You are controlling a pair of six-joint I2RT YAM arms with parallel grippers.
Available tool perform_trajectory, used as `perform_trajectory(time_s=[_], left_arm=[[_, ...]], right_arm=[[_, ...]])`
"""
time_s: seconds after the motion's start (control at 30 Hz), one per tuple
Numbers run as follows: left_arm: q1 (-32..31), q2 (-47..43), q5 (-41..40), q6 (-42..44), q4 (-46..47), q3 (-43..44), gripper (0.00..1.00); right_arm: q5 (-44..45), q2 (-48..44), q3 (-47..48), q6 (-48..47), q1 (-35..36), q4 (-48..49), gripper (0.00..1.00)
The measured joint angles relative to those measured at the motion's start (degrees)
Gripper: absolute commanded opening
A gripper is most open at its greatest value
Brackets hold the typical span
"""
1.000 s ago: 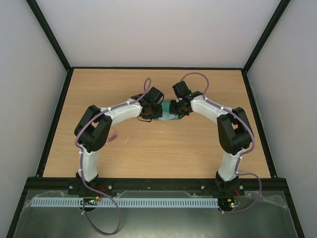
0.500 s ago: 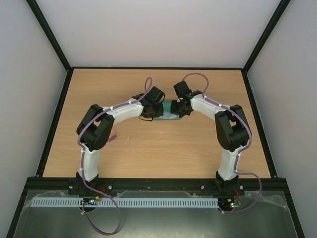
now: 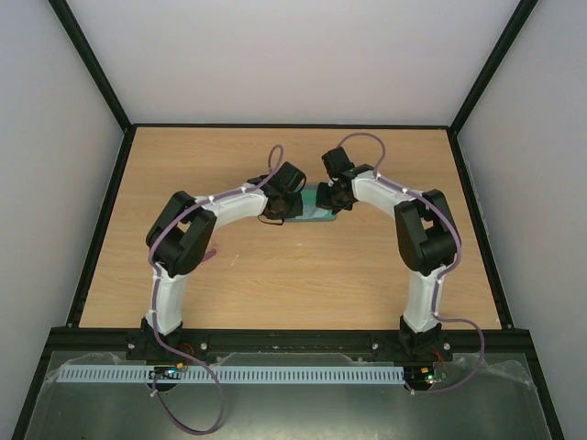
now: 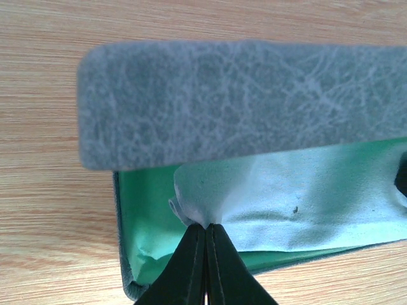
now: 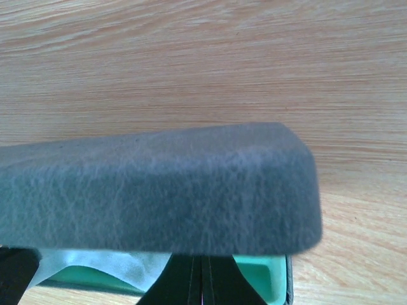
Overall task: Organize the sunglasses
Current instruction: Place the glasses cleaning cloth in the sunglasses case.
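Note:
The blue-grey case stands open; its lid (image 4: 241, 95) fills the left wrist view above the green lining (image 4: 143, 216). A light blue cloth (image 4: 286, 203) lies inside, puckered to a point where my left gripper (image 4: 206, 225) is shut on its edge. My right gripper (image 5: 202, 262) is shut at the case's other end, its tips hidden under the lid (image 5: 159, 190). From above, both grippers meet at the case (image 3: 317, 211) mid-table. The sunglasses (image 3: 212, 254) show as a small pink shape on the wood beside my left arm's elbow, partly covered by it.
Bare wooden table (image 3: 303, 275) spreads around the case, bounded by a black frame (image 3: 293, 126) and white walls. Both arms arch inward from the near edge. A corner of the cloth (image 5: 95, 264) shows in the right wrist view.
Both grippers and the case have shifted a little to the right. My left elbow has swung right, covering more of the sunglasses.

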Motion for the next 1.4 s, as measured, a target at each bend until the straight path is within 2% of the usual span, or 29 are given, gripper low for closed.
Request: perform_trajectory(time_s=[1.4], left_arm=[[0.5,1.5,-0.3,-1.4,2.2,-1.8,0.04]], right_arm=[[1.3,1.6,0.2,-0.9,-0.9,0.0,0.01]])
